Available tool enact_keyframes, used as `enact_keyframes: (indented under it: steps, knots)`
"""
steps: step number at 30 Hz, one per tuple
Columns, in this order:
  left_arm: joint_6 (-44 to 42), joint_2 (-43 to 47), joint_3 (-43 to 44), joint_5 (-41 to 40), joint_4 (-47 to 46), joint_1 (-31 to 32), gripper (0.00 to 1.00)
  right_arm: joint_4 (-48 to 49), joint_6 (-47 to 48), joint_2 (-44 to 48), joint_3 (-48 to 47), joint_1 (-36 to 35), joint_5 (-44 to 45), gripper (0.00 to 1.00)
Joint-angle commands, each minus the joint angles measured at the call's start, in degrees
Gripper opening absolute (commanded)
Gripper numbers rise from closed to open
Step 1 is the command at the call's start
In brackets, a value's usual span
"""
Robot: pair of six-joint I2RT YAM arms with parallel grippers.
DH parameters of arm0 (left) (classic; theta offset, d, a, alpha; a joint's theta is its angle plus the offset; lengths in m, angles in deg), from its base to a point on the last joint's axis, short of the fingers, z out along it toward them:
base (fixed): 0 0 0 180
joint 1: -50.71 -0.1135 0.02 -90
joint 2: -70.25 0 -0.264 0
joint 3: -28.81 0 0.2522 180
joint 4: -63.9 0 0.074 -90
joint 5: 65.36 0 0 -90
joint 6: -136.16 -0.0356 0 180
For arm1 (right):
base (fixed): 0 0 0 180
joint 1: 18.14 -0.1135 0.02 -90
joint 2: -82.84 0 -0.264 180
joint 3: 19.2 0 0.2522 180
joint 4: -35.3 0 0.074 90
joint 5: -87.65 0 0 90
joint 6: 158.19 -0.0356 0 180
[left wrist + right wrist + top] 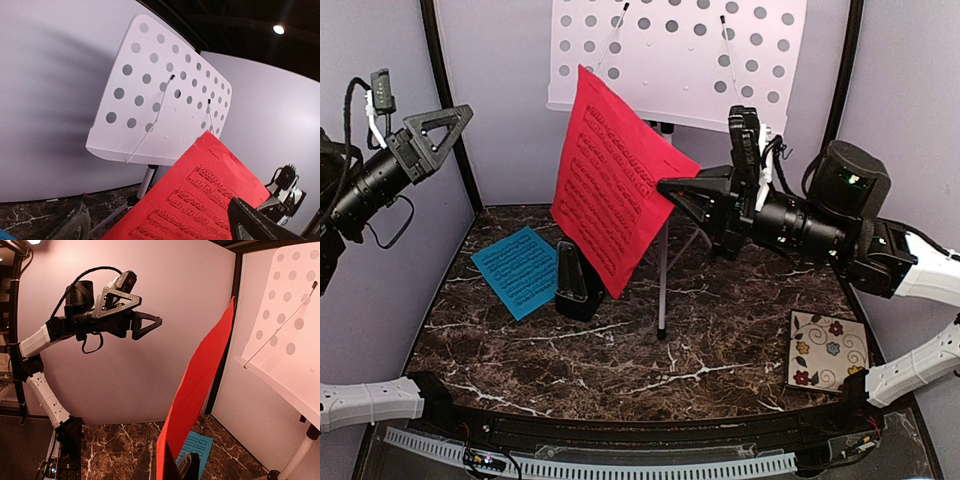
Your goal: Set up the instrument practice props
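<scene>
Nearest, on the marble table [720, 330], lies the floral tile [828, 350], no part of the job. Further in, the black metronome [575, 282] stands upright just beside the flat cyan-blue page [520, 270].

Above them the right gripper [672, 192] is closed on the right edge of the red sheet-music page [610, 190], holding it in the air in front of the white music stand [680, 50]. The page is light and limp. Held by one edge it bows and hangs slanted, so it probably needs a pinch close to the margin and slow moves to avoid creasing.

The left gripper [151, 308] hovers high with its fingers spread and nothing between them. It could probably steady the free left edge.

At the back, the perforated desk has a narrow ledge [650, 110] to take the page.
</scene>
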Motion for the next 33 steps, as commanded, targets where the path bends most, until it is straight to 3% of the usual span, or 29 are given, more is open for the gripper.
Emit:
enact_keyframes:
  steps: [1, 4, 10, 17, 24, 33]
  knots:
    - [-17.53, -4.88, -0.76, 19.34, 7.47, -0.03, 0.98, -13.63, 0.93, 3.30, 1.56, 0.55, -8.67, 0.00]
    - [-20.69, -7.12, -1.41, 27.65, 9.26, -0.05, 0.97, -18.30, 1.87, 5.25, 1.55, 0.57, -11.44, 0.00]
    - [-20.65, -4.97, -10.76, 34.27, 2.15, -0.06, 0.90, -25.36, 2.26, 6.46, -0.74, 0.53, -14.95, 0.00]
    - [-19.12, -4.01, -16.84, 38.72, -3.98, 0.03, 0.87, -28.65, 2.44, 5.67, -3.70, 0.44, -18.09, 0.00]
    - [-17.92, -1.82, -22.35, 38.26, -12.12, 0.12, 0.88, -29.89, 2.26, 5.26, -6.02, 0.48, -19.40, 0.00]
    - [-16.90, -4.20, -22.42, 42.28, -17.10, 1.26, 0.79, -30.16, 2.21, 4.90, -7.86, 0.44, -19.99, 0.00]
